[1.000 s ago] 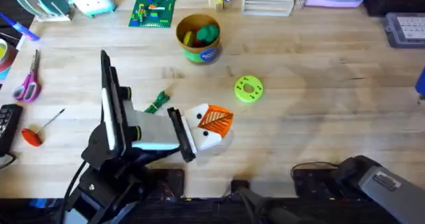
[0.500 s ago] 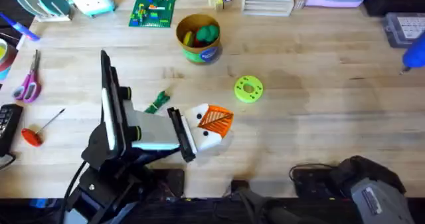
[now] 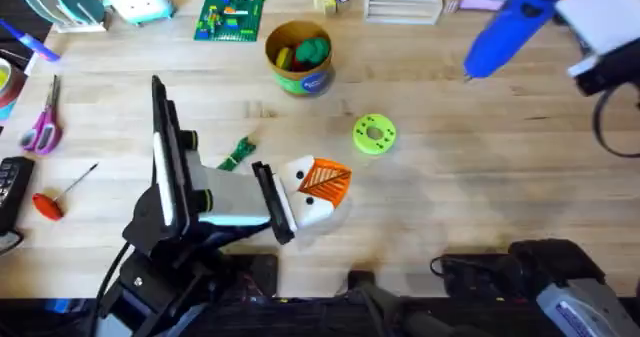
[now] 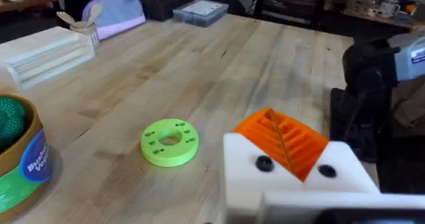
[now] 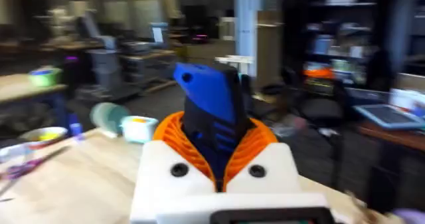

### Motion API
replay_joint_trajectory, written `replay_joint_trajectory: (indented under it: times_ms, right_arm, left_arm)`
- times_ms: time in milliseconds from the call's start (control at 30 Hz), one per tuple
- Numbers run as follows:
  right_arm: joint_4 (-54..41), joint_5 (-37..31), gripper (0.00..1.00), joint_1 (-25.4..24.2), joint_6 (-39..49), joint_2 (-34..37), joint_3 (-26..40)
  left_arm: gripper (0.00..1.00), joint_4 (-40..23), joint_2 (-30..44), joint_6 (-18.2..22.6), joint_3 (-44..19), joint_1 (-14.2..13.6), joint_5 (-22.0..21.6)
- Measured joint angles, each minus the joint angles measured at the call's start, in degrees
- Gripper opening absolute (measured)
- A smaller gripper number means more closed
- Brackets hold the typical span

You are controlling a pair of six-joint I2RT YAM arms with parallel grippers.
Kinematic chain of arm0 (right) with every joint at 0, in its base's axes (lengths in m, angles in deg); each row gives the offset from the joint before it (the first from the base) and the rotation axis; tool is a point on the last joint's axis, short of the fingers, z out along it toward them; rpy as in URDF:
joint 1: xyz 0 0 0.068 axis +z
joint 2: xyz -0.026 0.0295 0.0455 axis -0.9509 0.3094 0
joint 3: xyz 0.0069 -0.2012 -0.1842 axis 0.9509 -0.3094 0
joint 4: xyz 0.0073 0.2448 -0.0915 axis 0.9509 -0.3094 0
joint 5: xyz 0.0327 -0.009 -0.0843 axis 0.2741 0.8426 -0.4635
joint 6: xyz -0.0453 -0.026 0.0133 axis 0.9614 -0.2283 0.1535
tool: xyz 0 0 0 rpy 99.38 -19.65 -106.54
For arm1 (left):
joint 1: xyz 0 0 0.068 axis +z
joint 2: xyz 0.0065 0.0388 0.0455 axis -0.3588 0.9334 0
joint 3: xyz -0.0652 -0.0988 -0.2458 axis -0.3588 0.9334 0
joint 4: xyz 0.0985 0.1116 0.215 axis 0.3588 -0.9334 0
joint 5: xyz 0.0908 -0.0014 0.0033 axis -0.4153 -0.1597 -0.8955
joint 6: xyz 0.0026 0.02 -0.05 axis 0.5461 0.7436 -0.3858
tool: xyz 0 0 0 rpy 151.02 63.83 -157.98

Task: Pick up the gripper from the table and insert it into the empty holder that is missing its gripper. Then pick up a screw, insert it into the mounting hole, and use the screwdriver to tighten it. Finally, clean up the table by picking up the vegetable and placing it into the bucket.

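Observation:
My left gripper [image 3: 330,182] rests low over the table's front middle, shut. The orange ribbed gripper [image 4: 285,141] sits in the white holder [image 4: 292,184]. Two dark spots mark the holder's face; I cannot tell screw heads from holes. My right gripper [image 3: 568,2] is raised at the far right, shut on the blue screwdriver [image 3: 510,27], whose tip points down and left. In the right wrist view, orange fingers [image 5: 176,141] clamp the screwdriver [image 5: 209,108]. The green vegetable [image 3: 237,153] lies left of the left gripper. The bucket [image 3: 298,72] stands behind, holding toy food.
A lime-green ring [image 3: 375,134] lies right of the left gripper. A red-handled thin tool [image 3: 55,199] and scissors [image 3: 42,125] lie at the left edge. A green brick plate [image 3: 230,17] and boxes line the back. Bare wood spans the right half.
The right arm has swung the blue screwdriver in from the right edge, up and leftward over the far right of the table. The left arm has not moved.

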State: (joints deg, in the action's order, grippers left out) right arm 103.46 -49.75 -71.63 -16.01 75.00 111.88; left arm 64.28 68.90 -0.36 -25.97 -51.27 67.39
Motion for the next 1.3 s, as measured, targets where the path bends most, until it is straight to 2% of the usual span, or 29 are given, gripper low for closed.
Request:
replay_joint_trajectory:
  times_ms: [300,467,600,900,1133,1300]
  right_arm:
    - [4.47,-1.94,0.026,19.79,-2.85,0.0,-1.53]
    - [6.4,-2.29,0.026,27.32,-3.22,0.0,-1.53]
    - [7.24,-3.2,0.026,30.87,-3.31,0.43,-1.53]
    - [15.8,-3.92,0.026,37.64,-3.52,4.8,-1.57]
    - [21.93,-3.95,0.026,42.55,-5.97,13.37,-1.66]
    - [24.43,-3.91,0.026,45.36,-6.72,16.31,-1.66]
  left_arm:
    - [0.006,-0.01,0.02,0.0,0.0,0.0,0.02]
    - [0.006,0.01,0.02,0.0,0.0,0.0,0.0]
    - [0.006,0.01,0.02,0.0,0.0,0.0,0.0]
    - [0.006,-0.01,0.01,0.0,0.0,0.0,0.0]
    - [0.006,-0.01,0.02,0.0,0.0,0.0,0.0]
    - [0.006,0.0,0.02,0.0,0.0,0.0,0.01]
